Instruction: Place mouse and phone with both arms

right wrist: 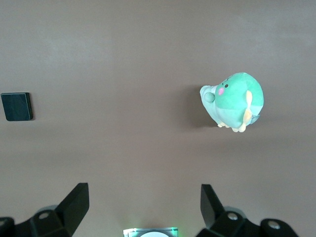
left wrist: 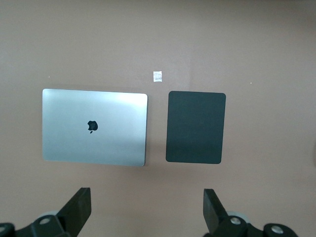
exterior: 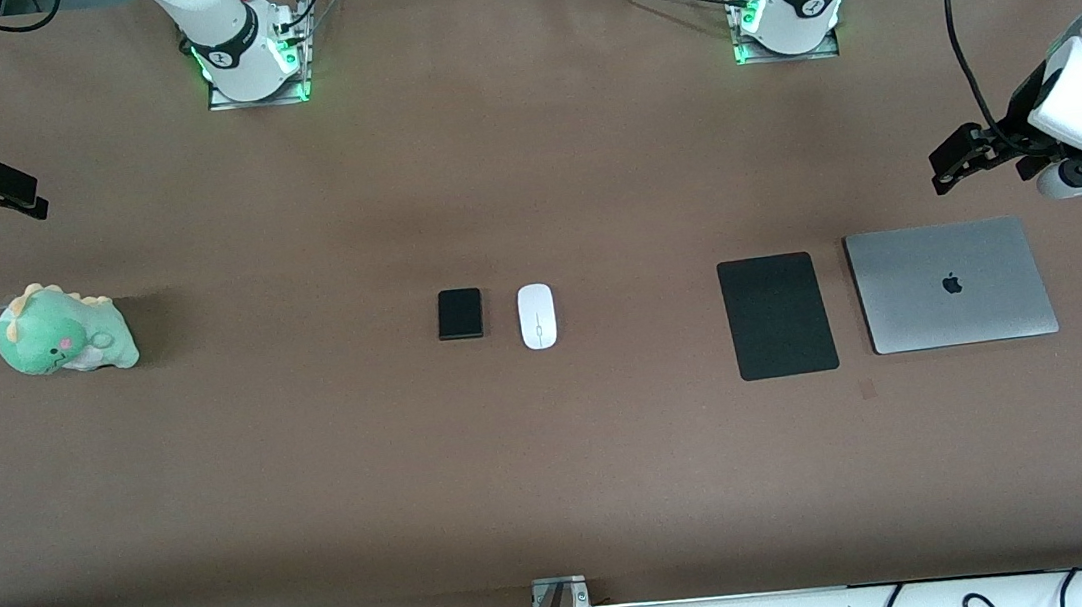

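Note:
The white mouse [exterior: 536, 316] and the black phone [exterior: 460, 313] lie side by side at the middle of the table, the phone toward the right arm's end. The phone also shows in the right wrist view [right wrist: 17, 106]. The mouse shows in neither wrist view. My left gripper [exterior: 947, 165] hangs open and empty over bare table at the left arm's end, close to the laptop; its fingers are wide apart in the left wrist view [left wrist: 146, 207]. My right gripper [exterior: 27, 197] hangs open and empty over bare table at the right arm's end [right wrist: 144, 205].
A flat black mouse pad [exterior: 778, 316] [left wrist: 195, 127] and a closed silver laptop [exterior: 950, 284] [left wrist: 94, 127] lie side by side toward the left arm's end. A green plush dinosaur [exterior: 61, 331] [right wrist: 233, 101] sits toward the right arm's end. A small white tag [left wrist: 157, 76] lies near the pad.

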You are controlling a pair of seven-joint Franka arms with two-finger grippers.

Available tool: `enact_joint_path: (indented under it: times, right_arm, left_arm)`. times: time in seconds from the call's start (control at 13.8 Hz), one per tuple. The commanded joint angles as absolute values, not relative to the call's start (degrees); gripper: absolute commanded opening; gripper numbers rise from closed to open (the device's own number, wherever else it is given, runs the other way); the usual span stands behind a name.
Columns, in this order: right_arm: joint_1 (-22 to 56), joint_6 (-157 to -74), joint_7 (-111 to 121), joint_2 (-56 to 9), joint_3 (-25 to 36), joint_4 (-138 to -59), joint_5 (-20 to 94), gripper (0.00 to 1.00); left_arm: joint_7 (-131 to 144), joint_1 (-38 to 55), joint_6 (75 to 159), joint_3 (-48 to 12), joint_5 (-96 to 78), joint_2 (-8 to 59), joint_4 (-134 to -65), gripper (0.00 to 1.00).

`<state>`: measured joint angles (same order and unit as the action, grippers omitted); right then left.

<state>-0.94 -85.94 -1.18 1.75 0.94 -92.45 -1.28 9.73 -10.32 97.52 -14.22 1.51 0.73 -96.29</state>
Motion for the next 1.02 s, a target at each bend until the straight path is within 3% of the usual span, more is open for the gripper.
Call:
enact_joint_path:
  times: [0.0,0.94]
  right_arm:
    - [-0.97,-86.04,-0.44,2.37,1.05,-92.81,-0.26,1.0]
    - [-0.97,-86.04,-0.35,2.02,0.97,-92.9,0.44,1.0]
  left_arm:
    - [8.71,-10.72,96.59,-14.5,0.35,-0.17,-96.58,1.0]
    - [9.23,-10.28,96.5,-14.5,0.26,0.97,-94.39,1.0]
